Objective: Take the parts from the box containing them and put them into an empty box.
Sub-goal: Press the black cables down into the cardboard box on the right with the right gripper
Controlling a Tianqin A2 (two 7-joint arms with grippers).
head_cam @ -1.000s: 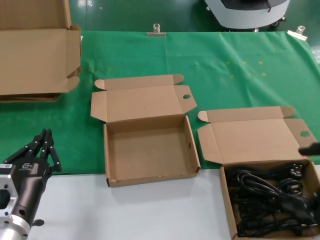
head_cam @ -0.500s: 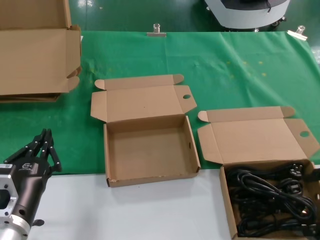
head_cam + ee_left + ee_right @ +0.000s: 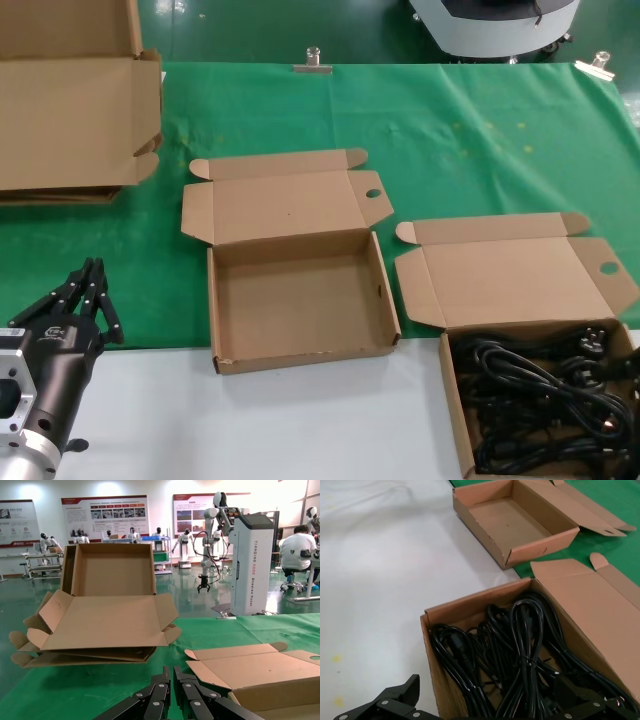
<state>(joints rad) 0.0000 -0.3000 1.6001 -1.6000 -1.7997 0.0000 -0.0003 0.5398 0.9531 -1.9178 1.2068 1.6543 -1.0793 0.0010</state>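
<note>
Box containing them (image 3: 452, 400) at the desk's front right corner, partly cut off, heaped with parts (image 3: 540, 405). Empty box (image 3: 300, 300) mid-front, open. Left gripper (image 3: 85, 300) front-left, fingers together. Right gripper (image 3: 485, 705) above the cords, fingers apart.

Black cords (image 3: 540, 400) fill right box (image 3: 452, 400); middle box (image 3: 296, 310) bare.

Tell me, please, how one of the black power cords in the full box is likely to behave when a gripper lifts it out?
The power cords look thin and looped, so a lifted one would probably sag and dangle rather than stay stiff. They lie overlapped in the box, so a neighbour may well snag and come along. The moulded plugs would likely swing as the heavier ends.
</note>
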